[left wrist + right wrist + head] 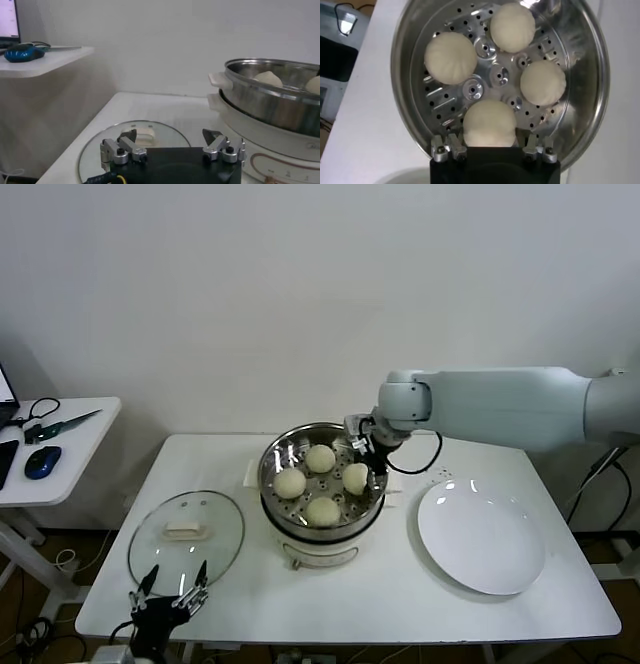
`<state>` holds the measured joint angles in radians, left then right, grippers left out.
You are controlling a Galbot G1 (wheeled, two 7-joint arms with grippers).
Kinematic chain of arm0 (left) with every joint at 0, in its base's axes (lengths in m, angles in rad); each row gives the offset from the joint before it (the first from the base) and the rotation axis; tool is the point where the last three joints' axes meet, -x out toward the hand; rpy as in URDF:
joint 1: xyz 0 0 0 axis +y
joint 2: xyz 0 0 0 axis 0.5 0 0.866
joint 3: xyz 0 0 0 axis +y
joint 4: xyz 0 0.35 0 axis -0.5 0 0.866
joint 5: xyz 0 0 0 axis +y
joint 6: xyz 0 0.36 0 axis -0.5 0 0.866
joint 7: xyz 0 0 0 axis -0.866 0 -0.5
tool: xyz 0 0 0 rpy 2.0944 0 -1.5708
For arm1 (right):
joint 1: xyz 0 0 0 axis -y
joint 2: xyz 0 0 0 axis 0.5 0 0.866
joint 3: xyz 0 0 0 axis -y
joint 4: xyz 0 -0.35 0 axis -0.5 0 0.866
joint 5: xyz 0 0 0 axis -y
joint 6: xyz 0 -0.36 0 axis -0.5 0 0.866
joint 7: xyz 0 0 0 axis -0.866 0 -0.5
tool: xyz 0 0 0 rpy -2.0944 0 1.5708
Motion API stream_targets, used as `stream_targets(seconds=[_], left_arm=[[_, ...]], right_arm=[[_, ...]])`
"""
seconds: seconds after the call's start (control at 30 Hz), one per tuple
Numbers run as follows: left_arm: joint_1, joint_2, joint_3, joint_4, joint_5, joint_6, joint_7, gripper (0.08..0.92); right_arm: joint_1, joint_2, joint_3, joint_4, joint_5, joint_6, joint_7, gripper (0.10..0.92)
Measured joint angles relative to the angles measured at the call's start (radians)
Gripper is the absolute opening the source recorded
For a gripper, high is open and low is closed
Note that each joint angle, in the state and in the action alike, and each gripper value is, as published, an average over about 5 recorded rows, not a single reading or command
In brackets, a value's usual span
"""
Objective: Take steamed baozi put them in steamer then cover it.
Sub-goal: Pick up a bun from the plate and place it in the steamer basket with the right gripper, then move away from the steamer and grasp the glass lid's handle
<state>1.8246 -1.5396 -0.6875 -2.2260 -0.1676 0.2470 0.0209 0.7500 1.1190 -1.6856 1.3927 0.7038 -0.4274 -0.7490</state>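
Note:
The steamer stands at mid-table with several pale baozi on its perforated tray. My right gripper reaches into it from the far right side, shut on the baozi nearest that rim; the bun rests on the tray with my fingers against both its sides. Other baozi lie free. The glass cover lies flat on the table left of the steamer, its cream handle up. My left gripper hovers open at the cover's near edge, holding nothing.
A flat white plate lies bare to the right of the steamer. A white side table at far left carries a blue mouse and cables. The table's front edge runs just behind my left gripper.

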Motion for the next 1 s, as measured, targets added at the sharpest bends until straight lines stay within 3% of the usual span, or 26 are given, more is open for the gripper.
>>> stream_targets(seconds=[0.17, 0.4, 0.73, 1.0], left_arm=[[0.0, 0.0, -0.005, 0.0, -0.001, -0.001, 0.0, 0.823], [0.002, -0.001, -0.01, 0.0, -0.001, -0.004, -0.002, 0.823], [-0.006, -0.004, -0.019, 0.0, -0.009, 0.014, -0.023, 0.823], [-0.023, 0.001, -0.017, 0.0, -0.02, 0.023, -0.043, 0.823]], right_arm=[[-0.033, 0.012, 0.013, -0.017, -0.007, -0.007, 0.017, 0.709], [-0.042, 0.014, 0.025, -0.024, -0.005, 0.001, 0.021, 0.817], [0.031, -0.056, 0.068, -0.019, 0.068, 0.055, -0.03, 0.823], [-0.023, -0.205, 0.26, 0.004, 0.163, 0.056, 0.168, 0.823]])
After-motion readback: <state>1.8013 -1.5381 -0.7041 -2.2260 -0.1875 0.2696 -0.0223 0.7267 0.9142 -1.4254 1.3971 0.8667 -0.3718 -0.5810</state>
